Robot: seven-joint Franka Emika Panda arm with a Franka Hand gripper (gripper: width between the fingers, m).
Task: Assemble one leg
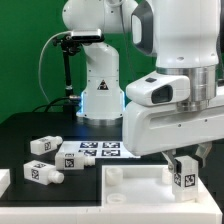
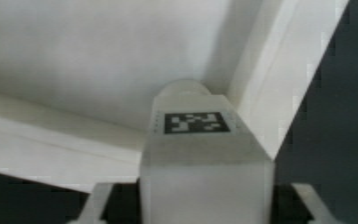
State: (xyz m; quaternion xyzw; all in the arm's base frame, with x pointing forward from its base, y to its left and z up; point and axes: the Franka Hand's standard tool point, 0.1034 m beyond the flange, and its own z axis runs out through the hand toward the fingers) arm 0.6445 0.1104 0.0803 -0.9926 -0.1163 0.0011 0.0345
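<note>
My gripper (image 1: 184, 166) is shut on a leg (image 1: 183, 176), a chunky white post with a black-and-white tag, held upright. It hangs over the near part of the large white rimmed panel (image 1: 130, 196), toward the exterior view's right. In the wrist view the leg (image 2: 197, 150) runs out from between my fingers (image 2: 108, 206), its tag facing the camera. Its far end is close to the panel's raised rim (image 2: 282, 70). I cannot tell whether the leg touches the panel. Three more legs lie loose on the black table: one (image 1: 42, 146), another (image 1: 41, 172) and a third (image 1: 73, 159).
The marker board (image 1: 98, 149) lies flat on the table behind the panel. The robot's base (image 1: 100, 95) stands at the back, with a cable beside it. A small round peg (image 1: 114, 173) stands up from the panel's far corner.
</note>
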